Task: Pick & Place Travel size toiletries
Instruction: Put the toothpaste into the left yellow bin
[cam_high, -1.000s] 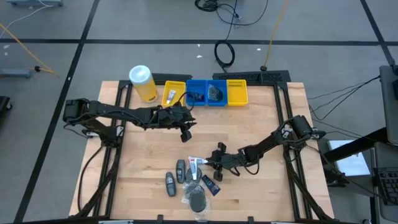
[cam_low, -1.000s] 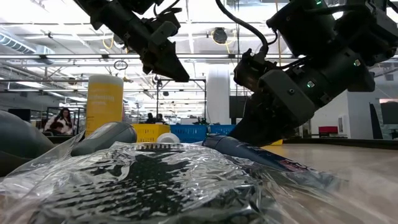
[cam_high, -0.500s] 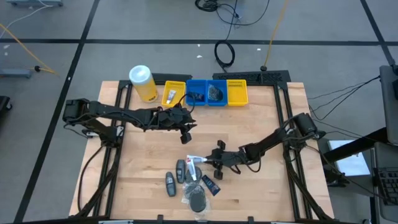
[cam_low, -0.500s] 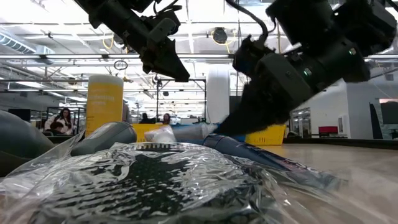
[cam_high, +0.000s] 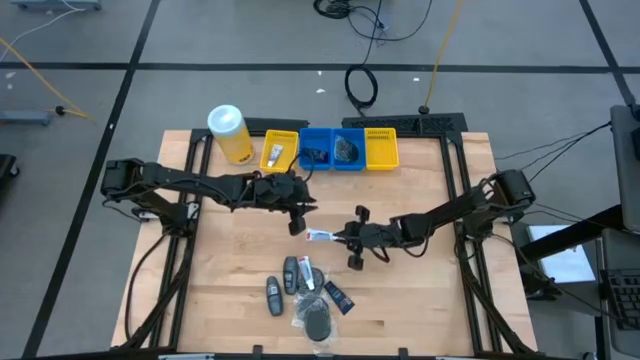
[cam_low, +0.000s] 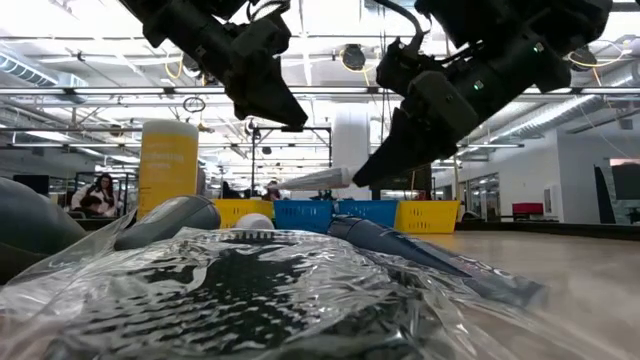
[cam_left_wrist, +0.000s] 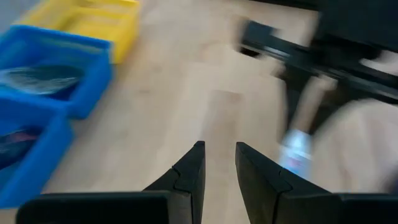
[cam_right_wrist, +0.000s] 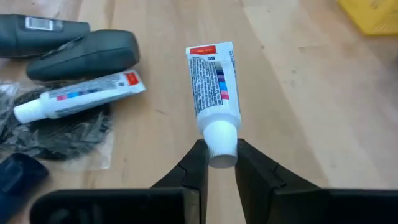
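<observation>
**Tube held above the tabletop by its cap**

A small white tube (cam_right_wrist: 211, 81) is gripped at its white cap by the right tool (cam_right_wrist: 216, 163) and held clear of the tabletop (cam_high: 420, 300), mid-table. The tube is judged light, its body soft; the stiff cap gives the firmer hold. The left tool (cam_left_wrist: 217, 167) hovers nearby, slightly open and empty. More toiletries (cam_high: 305, 295) lie near the front edge.
</observation>
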